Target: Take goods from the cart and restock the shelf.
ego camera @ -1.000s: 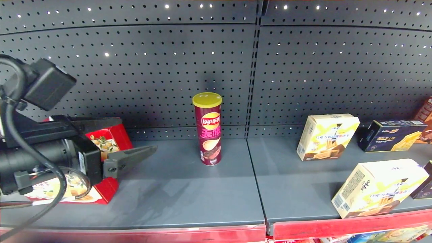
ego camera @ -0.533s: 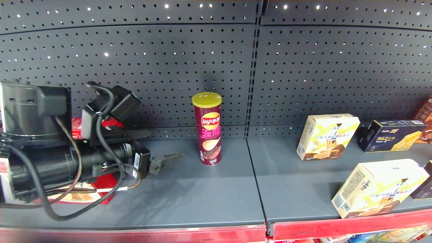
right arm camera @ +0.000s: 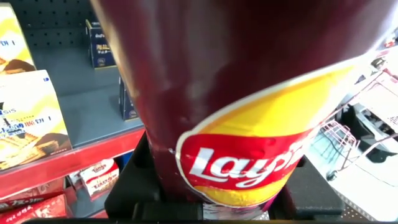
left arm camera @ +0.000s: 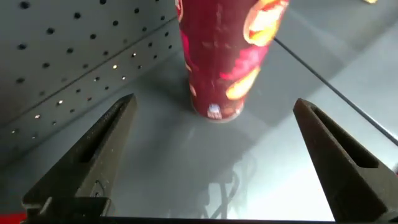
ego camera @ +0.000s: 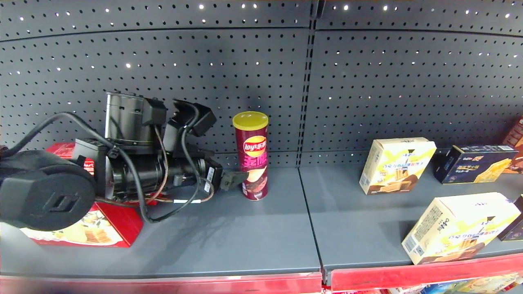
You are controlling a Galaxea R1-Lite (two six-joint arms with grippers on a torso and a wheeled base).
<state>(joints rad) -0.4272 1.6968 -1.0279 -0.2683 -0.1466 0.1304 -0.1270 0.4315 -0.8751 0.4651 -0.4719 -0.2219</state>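
Right wrist view: a second chips can [right arm camera: 236,106] fills the frame, apparently clamped in the right gripper [right arm camera: 205,208] out past the red shelf edge [right arm camera: 68,165] at lower left, likely next to be stocked. Farther in, mid-frame in the head view, the left gripper [ego camera: 238,178] lies low on the shelf [ego camera: 229,237], jaws spread wide toward the standing chips can [ego camera: 251,155], probably to straighten it. Pegboard [ego camera: 367,81] stands behind.
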